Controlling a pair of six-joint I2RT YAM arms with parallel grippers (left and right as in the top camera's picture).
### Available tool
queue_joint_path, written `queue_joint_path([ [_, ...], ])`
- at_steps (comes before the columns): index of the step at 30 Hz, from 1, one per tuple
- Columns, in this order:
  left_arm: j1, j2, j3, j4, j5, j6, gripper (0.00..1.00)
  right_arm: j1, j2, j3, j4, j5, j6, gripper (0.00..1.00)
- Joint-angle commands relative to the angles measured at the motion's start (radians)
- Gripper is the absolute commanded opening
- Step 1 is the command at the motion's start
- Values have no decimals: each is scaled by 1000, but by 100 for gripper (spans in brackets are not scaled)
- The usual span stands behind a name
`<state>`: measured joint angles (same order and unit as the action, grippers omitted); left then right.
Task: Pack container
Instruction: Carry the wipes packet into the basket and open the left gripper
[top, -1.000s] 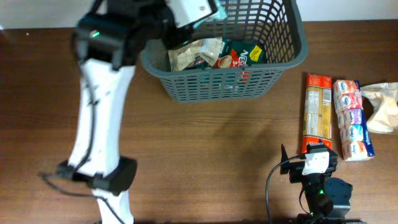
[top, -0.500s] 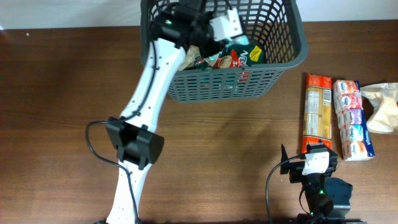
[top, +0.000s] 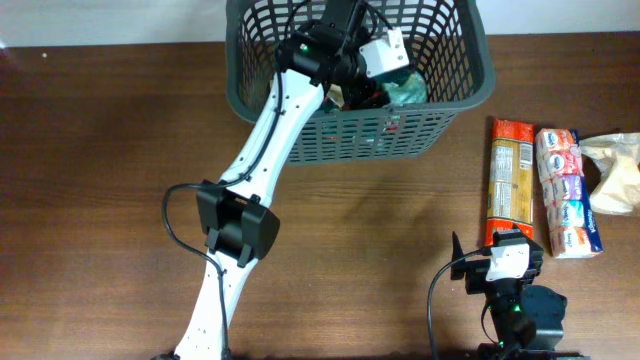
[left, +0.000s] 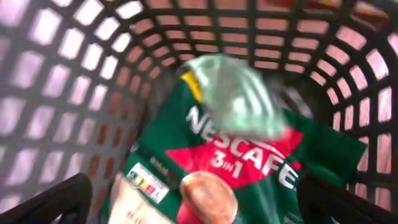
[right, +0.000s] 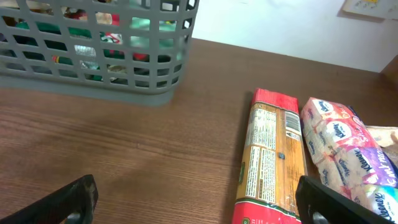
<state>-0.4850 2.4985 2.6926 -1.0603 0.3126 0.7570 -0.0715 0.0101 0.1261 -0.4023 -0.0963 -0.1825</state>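
Left end effector (left: 199, 200) inside container (top: 455, 110), fingers spread wide, nothing gripped, Nescafe packet (left: 249, 162) directly below. Right end effector (right: 200, 205) spread wide, empty; pasta packet (right: 273, 155) just ahead-right, long axis pointing away, so right arm nearer; container ahead-left.

There is 1 basket (top: 350, 140), 1 Nescafé packet (left: 249, 168) and 1 pale green packet (left: 239, 99). Also 1 pasta packet (top: 510, 180), 1 tissue pack (top: 567, 190), 1 beige bag (top: 618, 170).
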Motion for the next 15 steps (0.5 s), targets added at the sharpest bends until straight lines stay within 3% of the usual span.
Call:
queue_joint_path([
  [1, 32, -46, 127, -38, -52, -139, 99, -8, -6, -8, 2, -5, 7, 99],
  [8, 130, -211, 296, -207, -53, -300, 99, -8, -6, -8, 2, -5, 7, 99],
  [11, 190, -306, 300, -352, -146, -405, 99, -8, -6, -8, 2, -5, 7, 99],
  [15, 275, -422, 300, -554, -261, -406, 99, -8, -6, -8, 2, -5, 7, 99],
])
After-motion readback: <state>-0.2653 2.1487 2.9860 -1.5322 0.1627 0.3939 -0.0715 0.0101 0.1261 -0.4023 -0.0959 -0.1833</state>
